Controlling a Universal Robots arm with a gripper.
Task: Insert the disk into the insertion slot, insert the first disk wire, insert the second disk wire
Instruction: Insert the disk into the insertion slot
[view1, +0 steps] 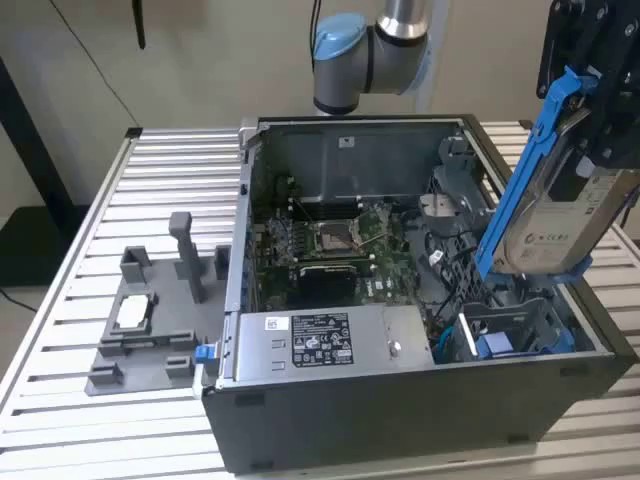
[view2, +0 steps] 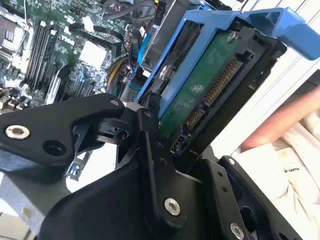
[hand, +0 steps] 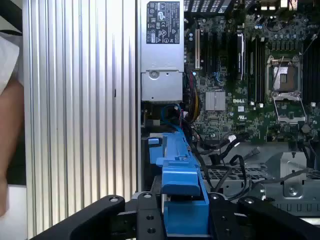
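My gripper (view1: 598, 140) is shut on the disk (view1: 555, 225), a silver drive with a white label in a bright blue bracket (view1: 520, 180). I hold it tilted steeply, one end up, above the case's front corner at the exterior view's right. Below its lower end sits the insertion slot (view1: 515, 325), a grey sheet-metal cage, apart from the disk. In the second wrist view the disk's green board (view2: 200, 90) and connector face out between the black fingers (view2: 155, 150). The blue bracket (hand: 180, 175) rises between the fingers in the first wrist view. A blue cable (view1: 462, 335) lies beside the slot.
The open dark case holds a motherboard (view1: 340, 245) and a grey labelled power-supply box (view1: 320, 340). A grey fixture tray with posts (view1: 150, 320) stands on the slatted table (view1: 170, 170) at the exterior view's left. A person's arm (view2: 280, 125) is close beside the case.
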